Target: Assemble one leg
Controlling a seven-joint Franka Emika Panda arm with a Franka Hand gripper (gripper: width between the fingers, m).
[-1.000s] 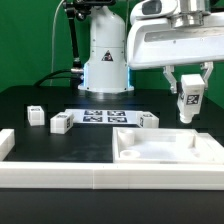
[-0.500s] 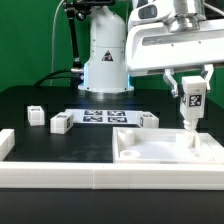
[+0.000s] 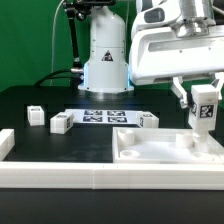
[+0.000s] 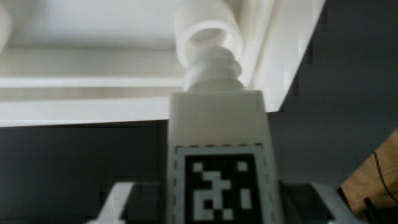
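1 leg (image 3: 203,110) clamped in pincer (image 3: 202,97) at panel (image 3: 128,150) corner, exterior view's right.

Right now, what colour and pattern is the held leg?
White leg with a black-and-white square fiducial tag; wrist view shows it best.

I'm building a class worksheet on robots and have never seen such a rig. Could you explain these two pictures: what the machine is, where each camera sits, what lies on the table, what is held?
The machine is a robot arm with a two-finger gripper. One picture comes from a camera standing off the arm; the other from a camera on its wrist, looking along the gripper. On the black table lie a large white panel with a raised rim, three loose white legs and a flat marker board. The gripper holds a fourth leg, tagged, over the panel's corner at the exterior view's right; the wrist view shows its threaded tip pointing toward the panel.
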